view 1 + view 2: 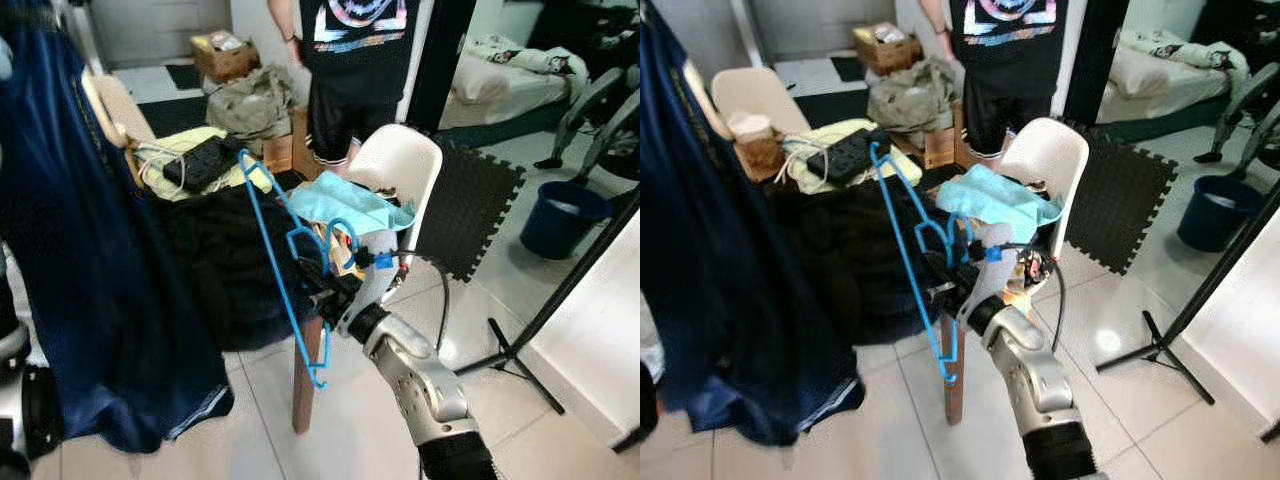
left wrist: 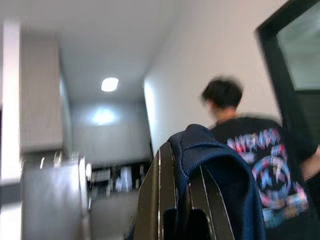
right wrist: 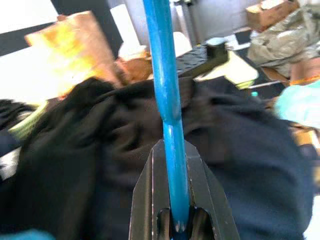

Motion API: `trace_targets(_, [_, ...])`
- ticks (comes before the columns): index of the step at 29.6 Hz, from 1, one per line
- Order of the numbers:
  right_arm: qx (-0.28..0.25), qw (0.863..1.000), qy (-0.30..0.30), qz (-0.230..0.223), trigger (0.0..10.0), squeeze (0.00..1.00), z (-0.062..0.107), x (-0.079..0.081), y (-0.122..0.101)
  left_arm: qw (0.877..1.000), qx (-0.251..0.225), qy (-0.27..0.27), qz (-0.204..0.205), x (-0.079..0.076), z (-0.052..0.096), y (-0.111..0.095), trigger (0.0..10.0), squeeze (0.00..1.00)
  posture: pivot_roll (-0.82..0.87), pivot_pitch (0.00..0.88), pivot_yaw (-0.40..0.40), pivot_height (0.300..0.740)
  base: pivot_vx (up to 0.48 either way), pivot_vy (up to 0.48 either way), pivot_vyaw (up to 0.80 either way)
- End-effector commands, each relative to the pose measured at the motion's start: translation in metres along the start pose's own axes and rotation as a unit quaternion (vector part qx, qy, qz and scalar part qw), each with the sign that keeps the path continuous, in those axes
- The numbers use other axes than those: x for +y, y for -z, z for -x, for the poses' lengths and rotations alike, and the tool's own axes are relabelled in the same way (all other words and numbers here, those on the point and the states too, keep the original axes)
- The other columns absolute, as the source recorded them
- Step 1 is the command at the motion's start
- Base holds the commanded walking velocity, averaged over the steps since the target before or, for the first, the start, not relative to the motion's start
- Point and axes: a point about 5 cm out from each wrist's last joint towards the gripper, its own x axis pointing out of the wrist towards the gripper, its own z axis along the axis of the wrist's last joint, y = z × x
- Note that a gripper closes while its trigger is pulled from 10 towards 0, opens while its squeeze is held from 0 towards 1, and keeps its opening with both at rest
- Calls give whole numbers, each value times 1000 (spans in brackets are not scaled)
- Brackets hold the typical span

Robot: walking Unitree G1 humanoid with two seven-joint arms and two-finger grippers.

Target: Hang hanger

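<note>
The right gripper (image 1: pixel 318 285) sits near the centre of the head view, its fingers clamped on one bar of the blue hanger (image 1: pixel 272 245). The hanger stands nearly upright in the grip: one corner points to 11 o'clock, above the black clothes (image 1: pixel 225 265), and the other end drops toward 6 o'clock beside a wooden leg (image 1: pixel 303 385). Its hook curls at 3 o'clock of the bar, just in front of the turquoise cloth (image 1: pixel 345 205) on the white chair (image 1: pixel 405 160). The right wrist view adds close detail: the blue bar (image 3: pixel 167 100) runs straight between the two black fingers (image 3: pixel 147 200) and is seated at their base, with the black clothes behind it. At 9 o'clock in the head view a dark blue garment (image 1: pixel 80 240) hangs full height. The left wrist view shows the left gripper (image 2: pixel 187 200) raised, with dark blue fabric (image 2: pixel 220 165) bunched between and over its fingers; this view is blurred, so how firmly it grips cannot be judged. A person (image 1: pixel 355 60) in a black printed shirt stands at 12 o'clock behind the chair. A blue bucket (image 1: pixel 562 215) rests on the floor at 3 o'clock, and a black tripod (image 1: pixel 545 320) leans at 4 o'clock.
</note>
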Motion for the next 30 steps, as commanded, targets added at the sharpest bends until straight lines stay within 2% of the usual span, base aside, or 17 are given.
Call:
trace_targets(1, [-8, 1000, 5, -8, 10000, 0, -1, -1, -2, 1000, -19, 9, -11, 1, -5, -9, 10000, 0, -15, 0, 29, 740, 480, 0, 0])
trace_targets(3, [1, 1000, 4, -5, 10000, 0, -2, -1, -1, 999, -31, 25, -17, -1, -15, -15, 10000, 0, -18, 0, 34, 740, 480, 0, -309])
trace_targets(9, [6, 1000, 2, -7, 10000, 0, -3, 0, 0, 999, -35, 27, -26, 1, -23, -18, 10000, 0, -23, 0, 40, 740, 480, 0, -309])
trace_targets(13, [-3, 1000, 11, -17, 10000, 0, -1, -2, -1, 996, 50, -62, -44, 22, -3, 21, 10000, 0, -29, 0, 38, 740, 480, 0, 0])
trace_targets(14, [-3, 1000, 11, -17, 10000, 0, -1, -2, -1, 996, 50, -62, -44, 22, -3, 21, 10000, 0, -29, 0, 38, 740, 480, 0, 0])
trace_targets(16, [-6, 1000, 11, -20, 10000, 0, 0, -3, -2, 983, 127, -126, -42, 36, 20, 55, 10000, 0, -24, 0, 35, 740, 386, 0, 0])
trace_targets(17, [-6, 1000, 11, -20, 10000, 0, 0, -3, -2, 983, 127, -126, -42, 36, 20, 55, 10000, 0, -24, 0, 35, 740, 300, 0, 0])
trace_targets(18, [-6, 1000, 11, -21, 10000, 0, 0, -3, -2, 970, 199, -136, -25, 35, 39, 85, 10000, 0, -18, 0, 30, 740, 0, 0, 0])
trace_targets(19, [-6, 1000, 11, -23, 10000, 0, 0, -3, -2, 946, 293, -137, -7, 25, 68, 122, 10000, 0, -13, 0, 26, 740, 0, 0, 0])
trace_targets(20, [-6, 1000, 11, -23, 10000, 0, 0, -3, -2, 946, 293, -137, -7, 25, 68, 122, 10000, 0, -13, 0, 26, 740, 0, 0, 0])
trace_targets(22, [-5, 1000, 9, -24, 10000, 0, 0, -3, -2, 896, 431, -104, 40, -7, 125, 172, 10000, 0, -13, 0, 24, 740, 0, 0, 0])
trace_targets(23, [-5, 1000, 9, -24, 10000, 0, 0, -3, -2, 896, 431, -104, 40, -7, 125, 172, 10000, 0, -13, 0, 24, 740, 0, 0, 0])
trace_targets(25, [-5, 1000, 8, -25, 10000, 0, 0, -3, -2, 868, 488, -47, 74, -33, 156, 187, 10000, 0, -17, 0, 27, 740, 0, 0, 0])
trace_targets(27, [-5, 1000, 8, -25, 10000, 0, 0, -3, -2, 868, 488, -47, 74, -33, 156, 187, 10000, 0, -17, 0, 27, 740, 0, 0, 0])
trace_targets(28, [-5, 1000, 8, -26, 10000, 0, 0, -2, -2, 861, 500, -10, 89, -46, 165, 186, 10000, 0, -14, 0, 27, 740, 0, 0, 0])
trace_targets(29, [-5, 1000, 8, -26, 10000, 0, 0, -2, -2, 861, 500, -10, 89, -46, 165, 186, 10000, 0, -14, 0, 27, 740, 0, 0, 0])
trace_targets(30, [-6, 1000, 9, -27, 10000, 0, 1, -2, -2, 855, 508, 27, 100, -55, 170, 180, 10000, 82, -11, 0, 27, 740, 0, 0, 0])
